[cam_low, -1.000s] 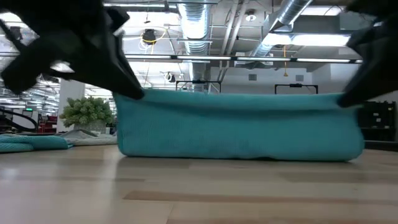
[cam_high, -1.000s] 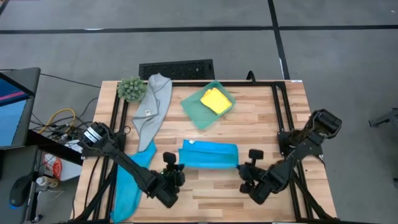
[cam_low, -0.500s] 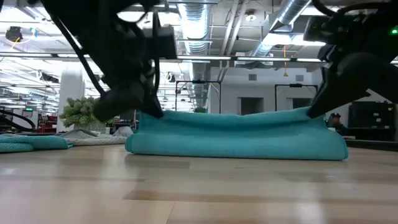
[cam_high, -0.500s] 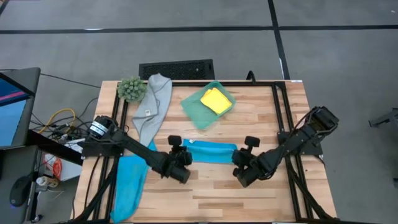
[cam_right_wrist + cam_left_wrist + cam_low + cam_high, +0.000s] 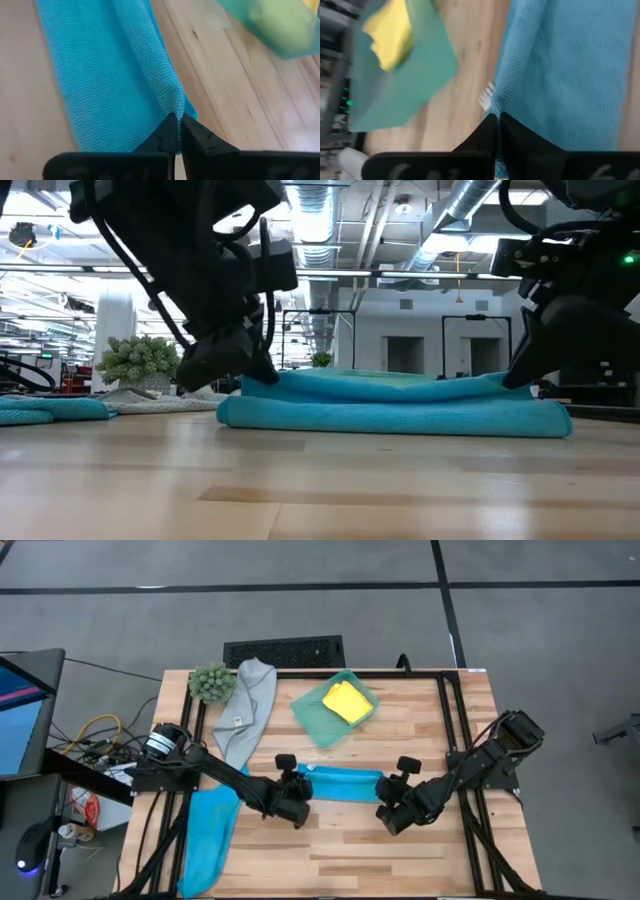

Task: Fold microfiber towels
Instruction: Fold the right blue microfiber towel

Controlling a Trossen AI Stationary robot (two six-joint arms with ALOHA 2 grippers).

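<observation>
1. At the table's left front edge a second sky-blue towel (image 5: 208,840) lay limp, partly hanging off, well apart from the work in the middle
2. Further back on the left, the fuzzy green plant ball (image 5: 211,683) sat by the light grey towel (image 5: 246,710), which stretched as a long loose strip toward the front
3. The left gripper (image 5: 294,786) was low over the table, its fingers pinched tight on the left end of the folded blue towel (image 5: 338,785)
4. That towel lay flat on the wooden table (image 5: 400,870) as a narrow doubled band, its upper layer drawn over the lower one
5. Behind it, the teal tray (image 5: 318,718) held the folded yellow towel (image 5: 347,701)
6. The right gripper (image 5: 388,796) clenched the towel's right-hand corner, fingertips together on the fabric, just above the tabletop
</observation>
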